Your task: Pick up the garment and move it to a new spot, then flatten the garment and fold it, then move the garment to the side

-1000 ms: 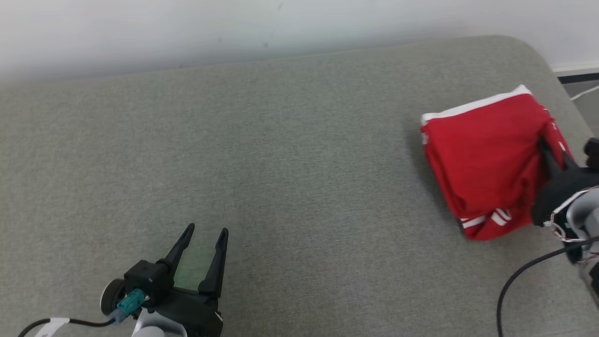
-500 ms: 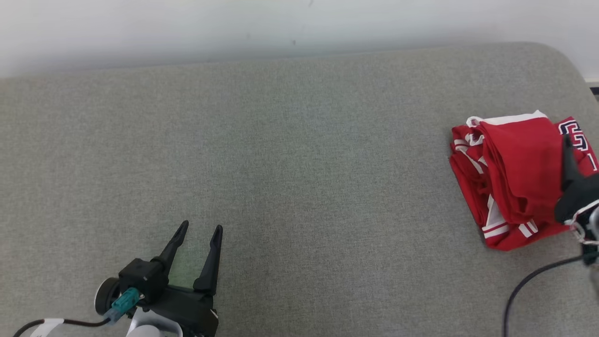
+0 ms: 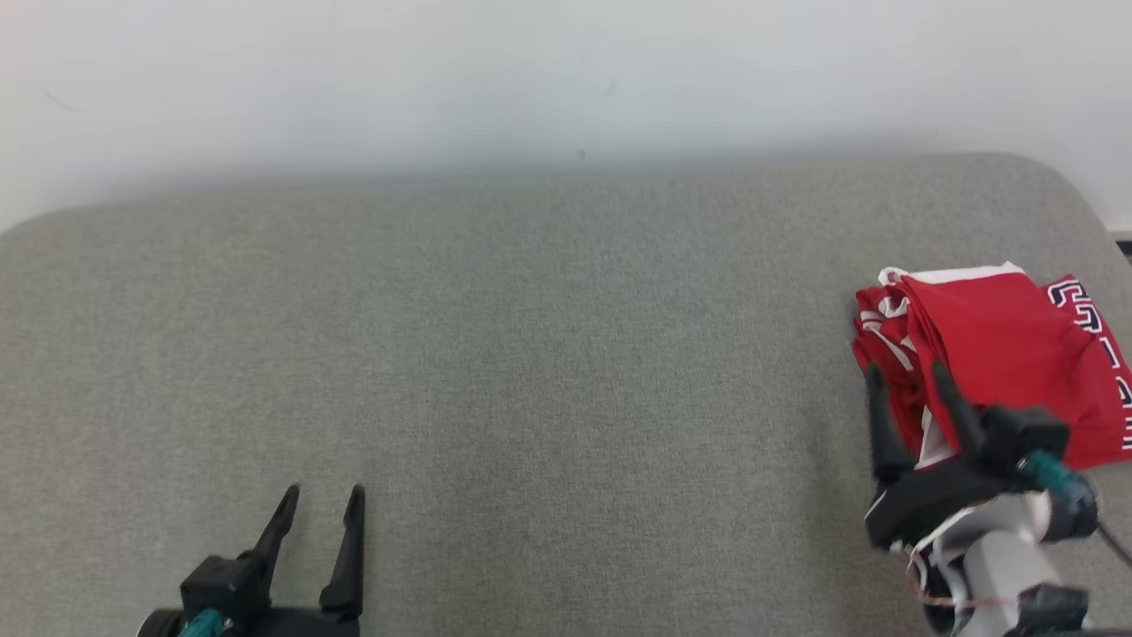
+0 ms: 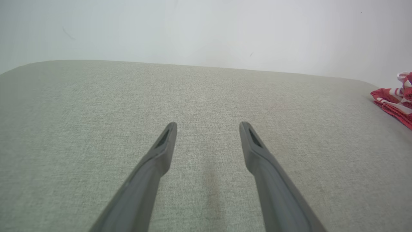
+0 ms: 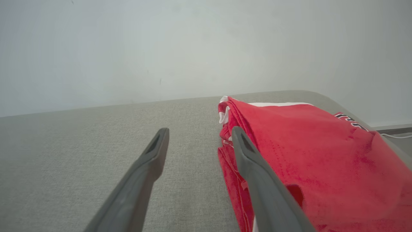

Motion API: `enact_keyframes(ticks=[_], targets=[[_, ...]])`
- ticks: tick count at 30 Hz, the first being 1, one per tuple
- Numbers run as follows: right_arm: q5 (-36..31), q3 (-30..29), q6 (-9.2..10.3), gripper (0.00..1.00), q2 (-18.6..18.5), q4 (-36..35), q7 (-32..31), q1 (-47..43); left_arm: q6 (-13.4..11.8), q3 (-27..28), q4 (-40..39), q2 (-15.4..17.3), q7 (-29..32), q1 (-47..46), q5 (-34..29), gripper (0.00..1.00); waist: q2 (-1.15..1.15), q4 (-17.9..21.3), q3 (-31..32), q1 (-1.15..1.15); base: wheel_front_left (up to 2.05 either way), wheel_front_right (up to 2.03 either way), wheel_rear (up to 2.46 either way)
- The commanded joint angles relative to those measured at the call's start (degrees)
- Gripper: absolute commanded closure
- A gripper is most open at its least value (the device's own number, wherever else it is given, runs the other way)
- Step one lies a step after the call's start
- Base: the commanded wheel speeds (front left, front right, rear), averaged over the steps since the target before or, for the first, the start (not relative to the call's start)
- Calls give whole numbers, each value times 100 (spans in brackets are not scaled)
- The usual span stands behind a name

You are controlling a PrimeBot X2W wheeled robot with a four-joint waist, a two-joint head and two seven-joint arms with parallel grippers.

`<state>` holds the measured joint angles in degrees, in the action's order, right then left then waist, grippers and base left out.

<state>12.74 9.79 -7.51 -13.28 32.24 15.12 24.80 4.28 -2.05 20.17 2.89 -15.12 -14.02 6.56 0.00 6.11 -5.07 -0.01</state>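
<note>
**A:** Where does the folded red knit garment with white trim and dark lettering (image 3: 999,354) lie?

**B:** It lies at the far right end of the grey fabric-covered padded surface (image 3: 531,354), close to its rounded corner, in a compact stack. That looks like the "side" the task names, so the job seems near its end.

**A:** And the right tool (image 3: 906,369)?

**B:** Its two dark fingers stand wide apart with nothing between them. In the right wrist view one finger overlaps the garment's left edge and the other hangs over bare grey fabric. Whether either touches the cloth cannot be told. Spread jaws beside the stack suit a garment meant to rest on its own.

**A:** The left tool (image 3: 324,489)?

**B:** It is also spread wide and empty, low at the near left and well apart from the garment, presumably so that it is out of the way.

**A:** Any risk?

**B:** The layers look loose at the stack's left edge, so a finger dragging there could undo the fold.
</note>
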Motion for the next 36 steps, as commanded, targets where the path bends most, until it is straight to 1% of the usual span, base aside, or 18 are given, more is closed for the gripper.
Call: enact_keyframes(ticks=[1,6,12,23,28,36], targets=[[-46,23,5,0,49,-56,-1,-160,-40,55,1,4,-1,155,-51,0,0,-112,210,1,0,0,0],[-136,63,5,0,343,-294,-2,-669,-130,265,-76,5,-1,412,-130,0,0,-215,404,1,0,0,0],[-189,-30,5,0,557,-488,-1,-1124,-187,465,-123,5,-1,647,-208,0,0,-267,561,1,0,0,0],[-135,49,5,0,492,-664,-1,-1620,-282,649,-223,4,-1,979,-304,0,0,-232,738,1,0,0,0],[-270,102,5,0,458,-676,-1,-1757,-300,654,-185,5,-1,1026,-273,0,0,-261,792,1,0,0,0],[-306,132,5,0,477,-694,-1,-1739,-282,652,-164,5,-1,1036,-257,0,0,-270,824,1,0,0,0]])
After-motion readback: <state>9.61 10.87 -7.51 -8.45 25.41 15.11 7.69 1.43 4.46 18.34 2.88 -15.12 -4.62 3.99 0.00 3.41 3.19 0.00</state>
